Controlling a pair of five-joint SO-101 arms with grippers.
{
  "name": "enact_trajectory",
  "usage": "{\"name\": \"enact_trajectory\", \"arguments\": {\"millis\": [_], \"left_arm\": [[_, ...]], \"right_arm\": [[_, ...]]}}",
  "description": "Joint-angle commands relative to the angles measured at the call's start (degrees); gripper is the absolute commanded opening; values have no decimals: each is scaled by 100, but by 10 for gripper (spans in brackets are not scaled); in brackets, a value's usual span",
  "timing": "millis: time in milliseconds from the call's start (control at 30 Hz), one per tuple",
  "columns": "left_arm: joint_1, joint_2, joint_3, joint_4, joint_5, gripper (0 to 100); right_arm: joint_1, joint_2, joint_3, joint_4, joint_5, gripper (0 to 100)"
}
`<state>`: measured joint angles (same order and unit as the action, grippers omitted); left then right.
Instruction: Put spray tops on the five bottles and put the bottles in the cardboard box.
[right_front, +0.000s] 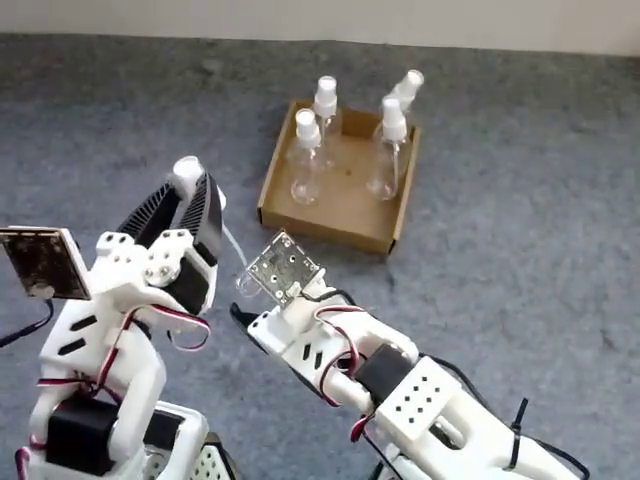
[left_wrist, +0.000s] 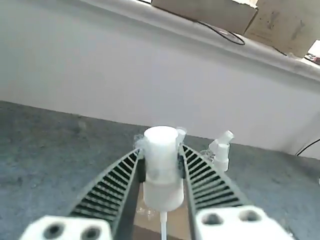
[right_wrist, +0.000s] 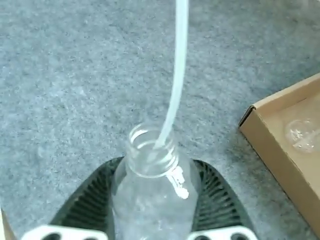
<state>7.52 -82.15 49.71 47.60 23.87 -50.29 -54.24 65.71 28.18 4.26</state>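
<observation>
Left gripper (left_wrist: 161, 156) pinches a spray top (left_wrist: 161, 142), right gripper (right_wrist: 157, 170) a bottle (right_wrist: 150, 205), above grey carpet (right_wrist: 75, 65), white wall (left_wrist: 100, 65) behind.

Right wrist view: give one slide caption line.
Right gripper holds a clear bottle, a white dip tube in its open neck, beside the cardboard box.

Glossy clear plastic bottle (right_wrist: 152, 195), smooth plastic spray top (left_wrist: 161, 160), matt cardboard box (right_front: 320, 225) (raw brown), rough cloth (right_front: 520, 200)

bottles (right_front: 305, 165) crowd most of the cardboard box (right_front: 327, 226).
</observation>
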Motion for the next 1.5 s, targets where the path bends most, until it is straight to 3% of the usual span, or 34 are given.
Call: {"name": "enact_trajectory", "arguments": {"millis": [0, 367, 633, 833, 1200, 1467], "left_arm": [[101, -31, 154, 62, 26, 4], [101, -31, 743, 466, 9, 4], [778, -31, 1314, 431, -826, 4], [804, -31, 1481, 448, -958, 4], [813, -31, 1508, 563, -967, 4], [822, -31, 1516, 589, -967, 4]], "right_arm": [[-13, 4, -40, -171, -62, 5], [198, 4, -13, -215, -44, 5], [347, 4, 611, -1763, -62, 5], [734, 4, 699, -1789, -79, 5], [822, 31, 690, -1771, -440, 5], [1376, 4, 681, -1771, -466, 5]]}}
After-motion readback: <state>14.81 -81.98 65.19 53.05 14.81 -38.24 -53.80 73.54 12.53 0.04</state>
